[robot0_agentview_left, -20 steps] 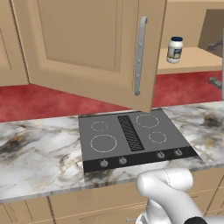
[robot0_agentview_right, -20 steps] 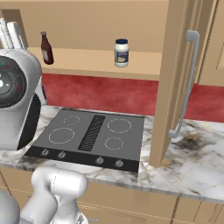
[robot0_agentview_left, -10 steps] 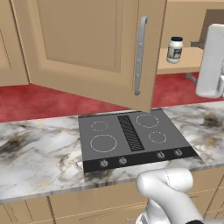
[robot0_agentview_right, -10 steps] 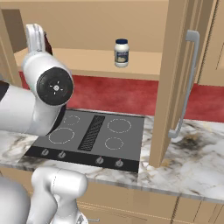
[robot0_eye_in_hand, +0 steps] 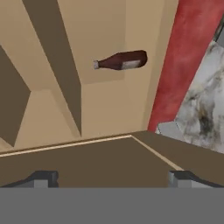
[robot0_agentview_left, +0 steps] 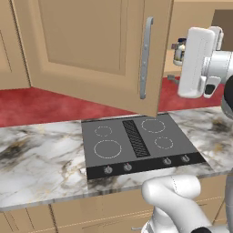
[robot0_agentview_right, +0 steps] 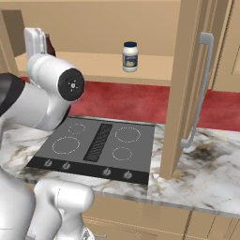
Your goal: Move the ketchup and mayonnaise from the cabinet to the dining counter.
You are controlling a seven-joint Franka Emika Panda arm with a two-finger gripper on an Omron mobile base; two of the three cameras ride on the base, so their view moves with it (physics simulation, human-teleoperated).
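Cabinet [robot0_agentview_right: 140, 65] shelf — ketchup [robot0_eye_in_hand: 122, 60] unobstructed

There was one mayonnaise jar [robot0_agentview_right: 130, 56], one ketchup bottle [robot0_eye_in_hand: 122, 60], one cooktop [robot0_agentview_left: 137, 145] with four rings, and two door handles [robot0_agentview_left: 145, 57].

The white arm [robot0_agentview_right: 47, 93] is raised high with its elbow bent. The gripper [robot0_eye_in_hand: 113, 178] has its two finger tips [robot0_eye_in_hand: 43, 178] wide apart, with nothing between them.

base views flank cooktop [robot0_agentview_left: 136, 144], hand view rolled
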